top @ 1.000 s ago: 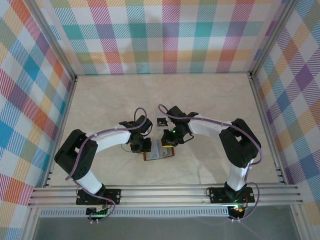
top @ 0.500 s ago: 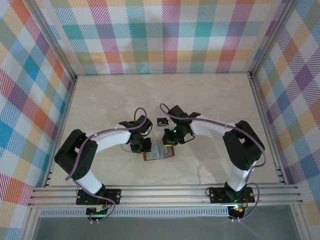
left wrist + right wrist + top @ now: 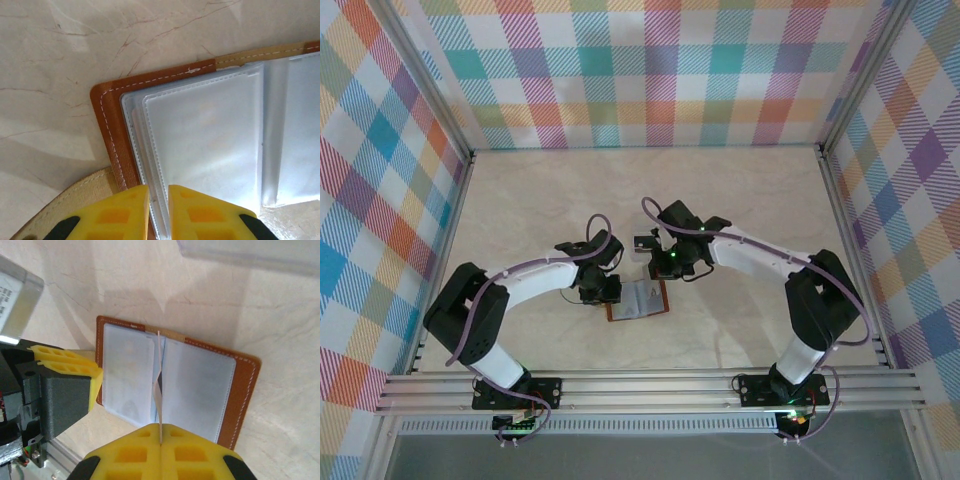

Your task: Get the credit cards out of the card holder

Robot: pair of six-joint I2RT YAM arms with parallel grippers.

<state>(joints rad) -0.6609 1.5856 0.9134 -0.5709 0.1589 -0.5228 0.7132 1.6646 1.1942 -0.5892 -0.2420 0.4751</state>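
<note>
Marble table [image 3: 520,205], card holder [image 3: 640,301] (right fingers clamped)

I have the card holder [image 3: 638,300] lying open on the worktop [image 3: 520,200], about midway between the left and right edges and nearer the near edge than the far one. Its fold runs from near to far. The left fingers [image 3: 120,212] sit at its left edge, just over the sleeve pages [image 3: 205,135]. At the fold a thin leaf [image 3: 158,385] stands on edge between the right fingers [image 3: 125,455]; I can't tell whether it's a card or a sleeve page. Behind the holder, apart from it, a small tray [image 3: 235,251] sits on the worktop.
</note>
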